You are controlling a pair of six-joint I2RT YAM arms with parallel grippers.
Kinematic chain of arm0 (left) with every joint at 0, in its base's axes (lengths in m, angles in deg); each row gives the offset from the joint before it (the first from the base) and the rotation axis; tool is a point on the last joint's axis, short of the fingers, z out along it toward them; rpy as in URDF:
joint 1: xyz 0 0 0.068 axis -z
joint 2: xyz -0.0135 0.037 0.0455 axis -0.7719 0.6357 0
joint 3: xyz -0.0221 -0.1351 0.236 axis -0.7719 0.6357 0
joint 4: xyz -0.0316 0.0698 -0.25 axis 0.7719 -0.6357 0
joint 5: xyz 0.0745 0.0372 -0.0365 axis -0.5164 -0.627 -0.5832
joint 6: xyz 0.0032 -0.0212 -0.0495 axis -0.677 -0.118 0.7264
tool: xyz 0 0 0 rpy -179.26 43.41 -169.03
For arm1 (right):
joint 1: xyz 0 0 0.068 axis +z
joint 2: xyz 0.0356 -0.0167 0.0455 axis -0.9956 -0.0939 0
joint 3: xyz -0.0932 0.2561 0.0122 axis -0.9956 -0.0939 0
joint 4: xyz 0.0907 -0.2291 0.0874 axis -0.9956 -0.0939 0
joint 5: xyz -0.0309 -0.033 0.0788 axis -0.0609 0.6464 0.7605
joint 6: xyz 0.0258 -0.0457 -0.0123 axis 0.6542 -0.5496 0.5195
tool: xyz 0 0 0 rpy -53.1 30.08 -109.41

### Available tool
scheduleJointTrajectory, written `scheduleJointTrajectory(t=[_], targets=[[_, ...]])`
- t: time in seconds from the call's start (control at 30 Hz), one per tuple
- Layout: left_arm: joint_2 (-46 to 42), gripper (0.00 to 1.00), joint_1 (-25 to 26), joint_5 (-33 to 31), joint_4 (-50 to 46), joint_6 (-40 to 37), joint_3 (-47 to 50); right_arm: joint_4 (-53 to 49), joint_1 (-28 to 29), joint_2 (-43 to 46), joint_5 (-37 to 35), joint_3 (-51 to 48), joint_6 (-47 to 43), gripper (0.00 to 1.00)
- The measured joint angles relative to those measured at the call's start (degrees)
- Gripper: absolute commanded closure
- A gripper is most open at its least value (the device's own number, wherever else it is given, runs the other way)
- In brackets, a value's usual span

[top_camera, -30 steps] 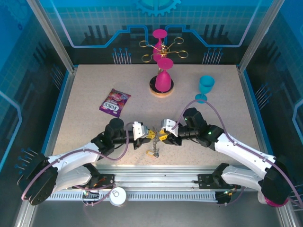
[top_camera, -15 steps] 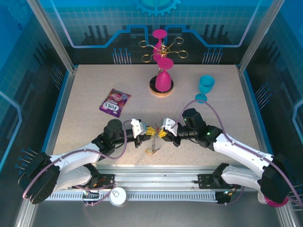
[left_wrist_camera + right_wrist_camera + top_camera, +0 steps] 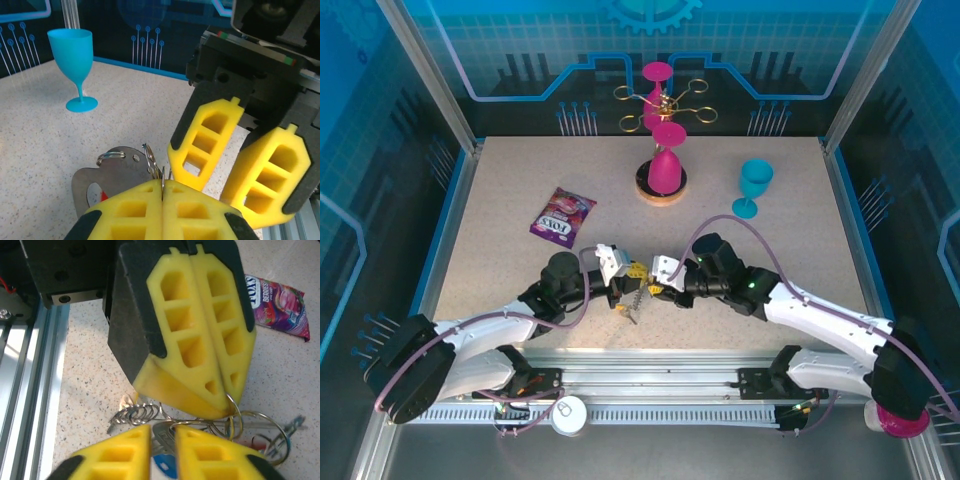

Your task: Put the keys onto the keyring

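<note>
Left gripper (image 3: 222, 400) is clamping fully closed on a thin silver ring (image 3: 237, 415). The keys (image 3: 120, 175) are dangling just below its tips. Right gripper (image 3: 162, 436) is standing narrowly parted, its tips just beside the bunch, gripping nothing I can confirm.

Judgement: right should be pinching one key head squarely, then feeding it along the ring while left is bracing.

The tangle is hiding which loop is the keyring, and the tags are mostly covered.

The stand with pink goblets is between snack packet (image 3: 562, 216) and blue goblet (image 3: 754, 186); the near centre is crowded by left tool (image 3: 635, 271) and right tool (image 3: 653, 289).
</note>
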Motion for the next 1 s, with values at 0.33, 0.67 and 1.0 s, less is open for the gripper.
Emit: scheduleJointTrajectory(t=[0.33, 0.67, 1.0], targets=[[0.11, 1.0, 0.0, 2.93, 1.97, -2.51, 0.85, 0.81, -8.24, 5.22, 11.26, -1.66, 3.89, 0.82], [0.7, 1.0, 0.0, 6.12, 3.69, -3.06, 0.87, 2.49, -8.24, 3.21, 14.91, -1.66, 5.27, 0.79], [1.57, 1.0, 0.0, 7.85, 5.81, -3.04, 0.94, 3.56, -8.22, 1.84, 15.17, -1.66, 5.29, 0.76]])
